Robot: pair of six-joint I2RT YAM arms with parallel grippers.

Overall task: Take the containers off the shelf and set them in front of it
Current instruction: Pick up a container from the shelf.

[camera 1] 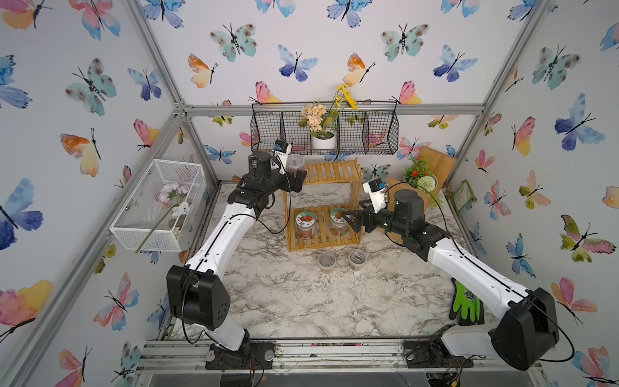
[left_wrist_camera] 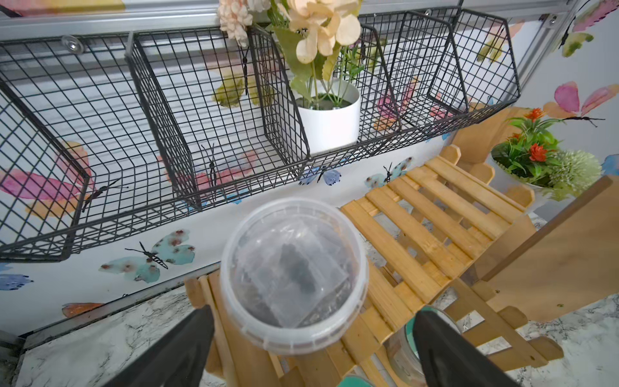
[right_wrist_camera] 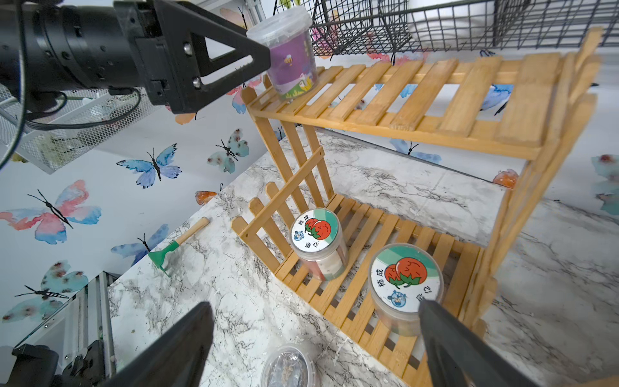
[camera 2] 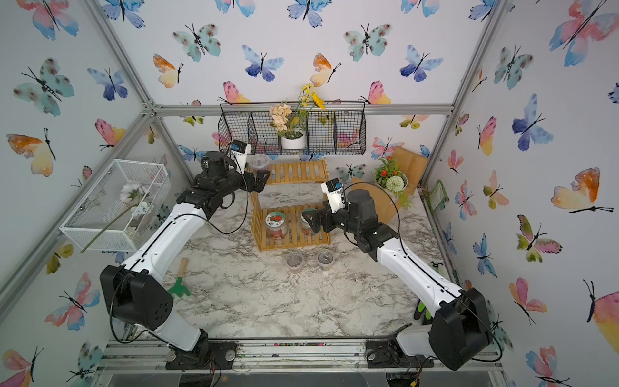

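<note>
The purple cup (right_wrist_camera: pixel 294 57), being reached for by the unclenched left gripper (left_wrist_camera: pixel 313 313) (right gripper (right_wrist_camera: pixel 316 306) likewise), is roughly centred on the left gripper's opening.

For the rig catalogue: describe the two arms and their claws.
The left arm and right arm have white shells between black joint housings, with black cables along them. The left claw and right claw are black with triangular cut-out fingers. White wrist cameras carry blue tags.
</note>
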